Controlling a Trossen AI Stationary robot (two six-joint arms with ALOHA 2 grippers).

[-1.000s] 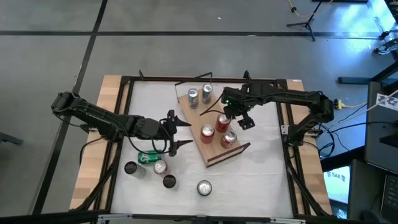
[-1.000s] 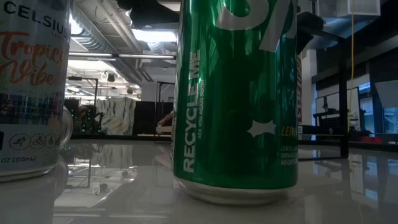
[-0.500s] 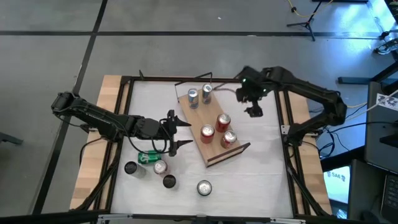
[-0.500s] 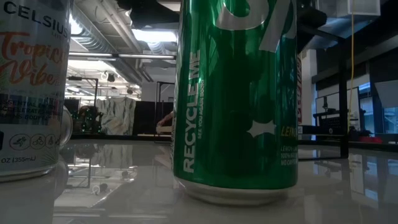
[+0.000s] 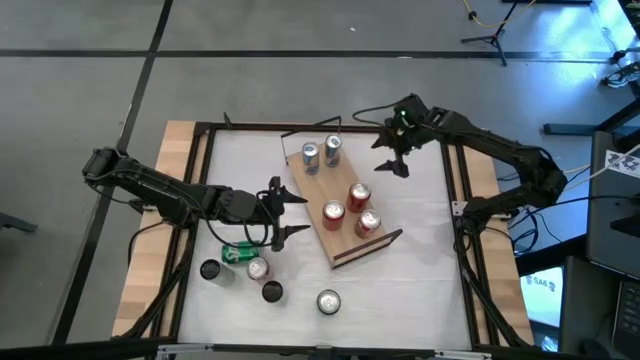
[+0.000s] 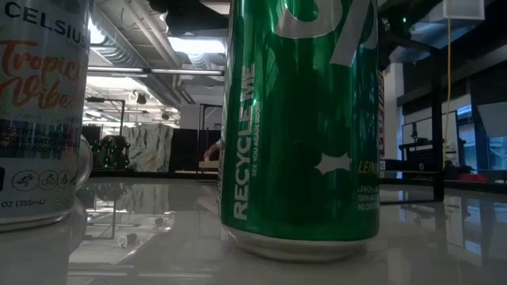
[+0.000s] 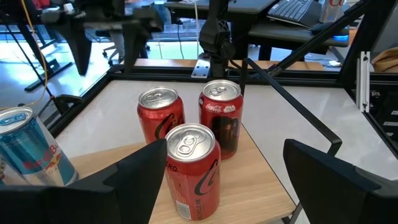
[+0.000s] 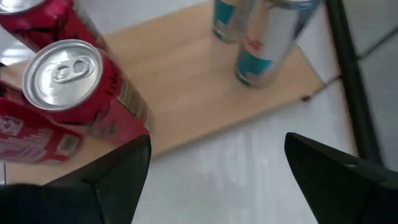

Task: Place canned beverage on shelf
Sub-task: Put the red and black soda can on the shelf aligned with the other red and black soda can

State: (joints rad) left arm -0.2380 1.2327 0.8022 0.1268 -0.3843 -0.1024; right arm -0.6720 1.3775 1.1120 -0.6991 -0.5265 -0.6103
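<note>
five cans upright on the shelf (image 5: 340, 205), both hands spread and empty.
right hand (image 5: 391, 155) above counter (image 5: 430, 260) beside shelf; left hand (image 5: 283, 212) near green can (image 5: 238, 253).

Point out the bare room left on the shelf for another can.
The shelf is bare in its middle, between the two silver-blue cans at the wire-frame end and the three red cans near the dark rim. The rim end is crowded.
</note>
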